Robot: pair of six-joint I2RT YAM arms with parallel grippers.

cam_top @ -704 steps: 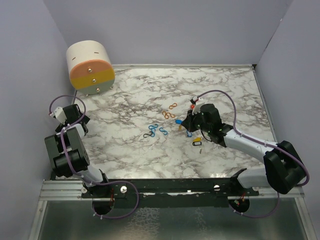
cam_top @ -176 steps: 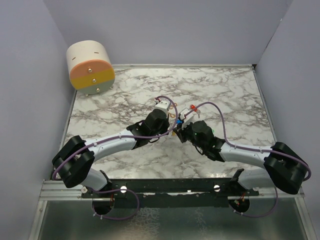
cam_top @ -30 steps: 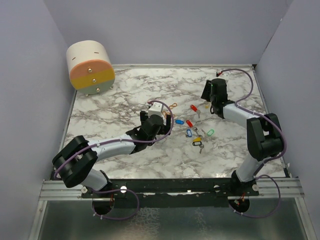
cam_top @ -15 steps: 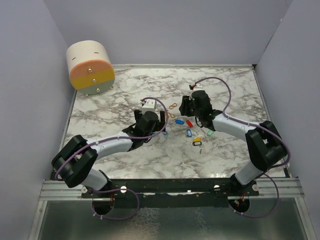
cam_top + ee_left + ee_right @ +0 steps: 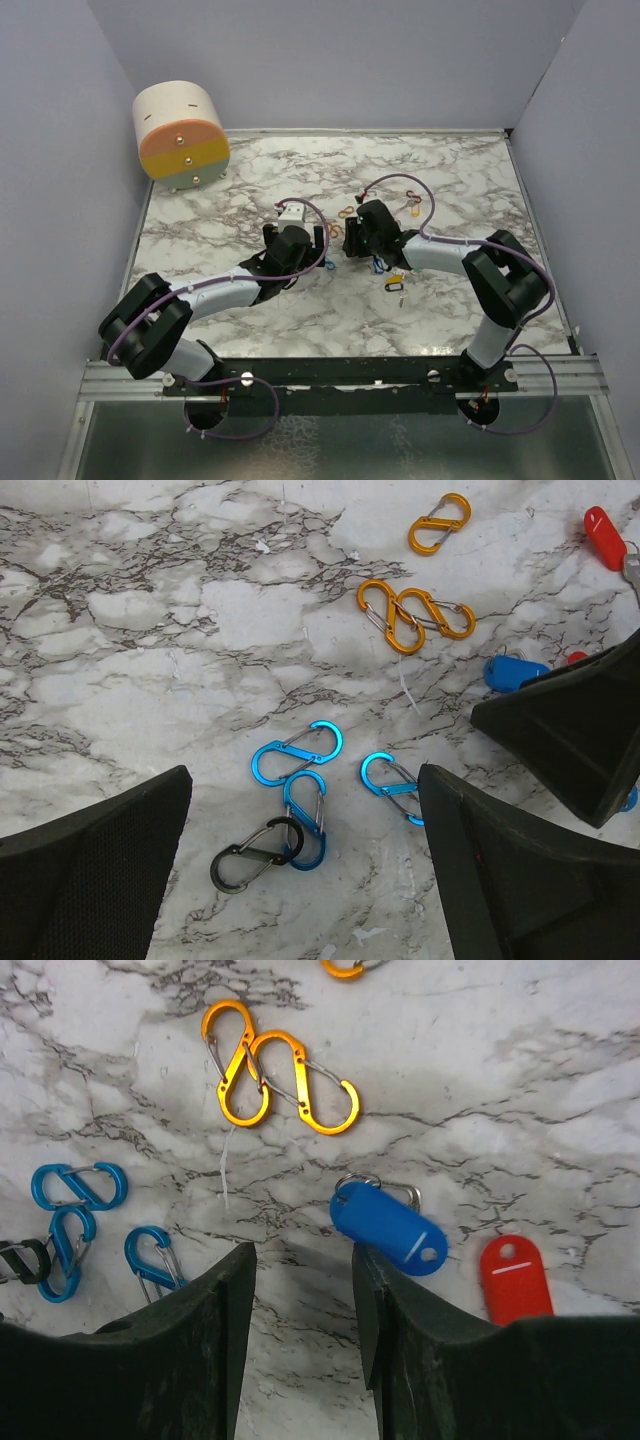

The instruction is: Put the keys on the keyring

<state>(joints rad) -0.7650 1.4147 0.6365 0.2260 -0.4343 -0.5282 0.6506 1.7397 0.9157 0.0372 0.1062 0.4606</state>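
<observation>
Two keys lie just past my right gripper [image 5: 302,1255]: one with a blue tag [image 5: 390,1228] and one with a red tag [image 5: 515,1278]. Its jaws stand partly open over bare marble, and the blue tag touches the tip of the right finger [image 5: 400,1300]. My left gripper [image 5: 302,780] is wide open above a cluster of blue keyring clips [image 5: 296,752] and a black clip [image 5: 250,853]. Orange clips [image 5: 275,1078] lie farther back. In the top view the two grippers [image 5: 320,238] [image 5: 352,240] almost meet, and yellow [image 5: 395,279] and black [image 5: 393,287] tags show nearer me than the right one.
A cream, orange and grey cylinder [image 5: 181,135] stands at the back left corner. Another orange clip [image 5: 438,522] and a red tag [image 5: 605,535] lie farther out. A yellow key [image 5: 413,209] lies right of centre. Grey walls enclose the marble table [image 5: 250,180].
My right arm has swung from the back right to the table's middle, and its jaws have narrowed. My left gripper has drawn back slightly to the left, still open.
</observation>
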